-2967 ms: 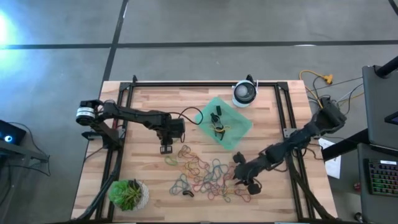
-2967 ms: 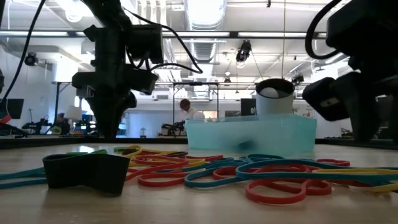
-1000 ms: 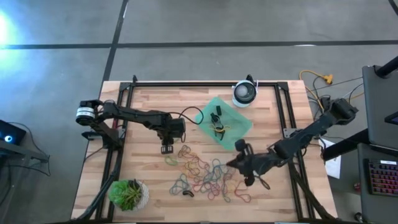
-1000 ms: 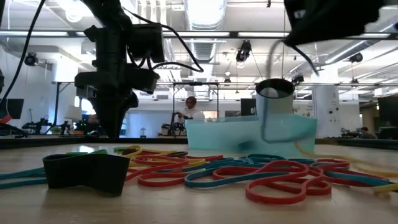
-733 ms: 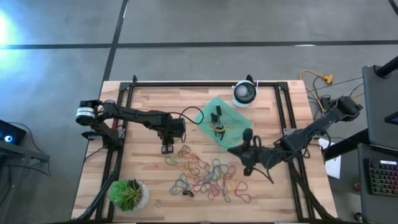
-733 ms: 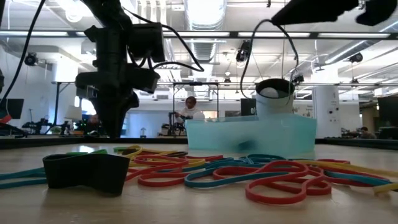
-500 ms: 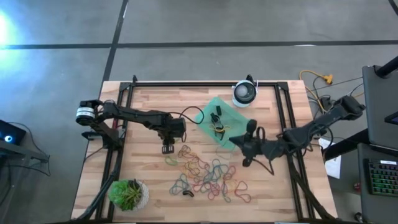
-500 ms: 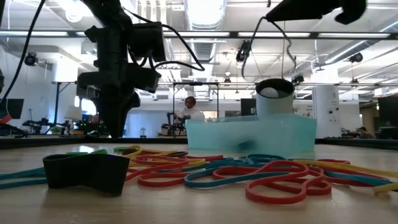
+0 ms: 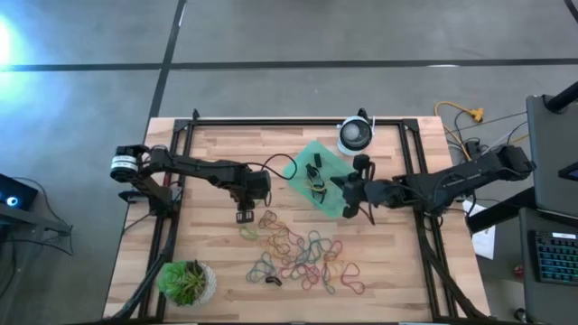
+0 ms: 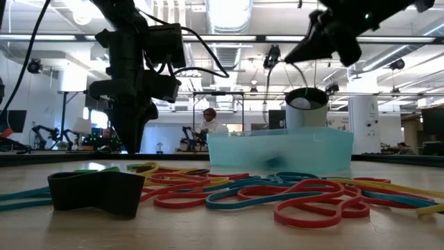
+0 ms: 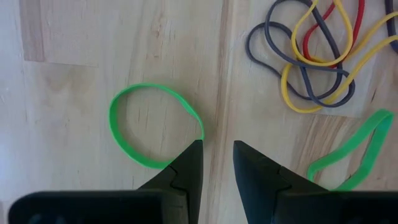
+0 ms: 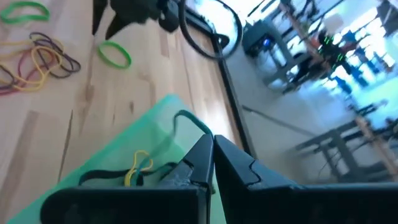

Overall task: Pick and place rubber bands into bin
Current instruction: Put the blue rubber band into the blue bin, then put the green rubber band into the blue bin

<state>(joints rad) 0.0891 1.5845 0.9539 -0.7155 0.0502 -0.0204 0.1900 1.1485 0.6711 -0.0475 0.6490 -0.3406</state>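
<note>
Many coloured rubber bands [image 9: 298, 253] lie in a loose pile on the wooden table, near the front in the low view [image 10: 277, 191]. The mint-green bin [image 9: 339, 171] sits behind them and holds a few black and yellow bands [image 12: 140, 163]. My right gripper [image 9: 348, 197] hovers over the bin's right edge, shut on a thin dark band [image 12: 189, 118]. My left gripper [image 9: 244, 215] points down at the pile's left end, open by a narrow gap [image 11: 217, 155]. One of its fingertips stands by a lone green band [image 11: 149, 86] that lies flat on the wood. My right gripper pinches the thin dark band between its two fingertips [image 12: 202, 149], and the band's loop [image 12: 186, 116] curves out past them over the bin. The fingers come from the table's right, slanting a little downward. The band is lifted clear of the table.
A round white-and-black device [image 9: 355, 135] stands just behind the bin. A potted plant [image 9: 187, 282] sits at the near left corner. A small black piece [image 10: 97, 191] lies at the front of the pile. Black frame rails [image 9: 411, 171] run along the table's sides and far edge.
My right gripper has swung from above the pile's right end toward the far edge, to the bin, rising well up and turning. It has closed, and the thin band has come along, hanging from it clear of the table.
</note>
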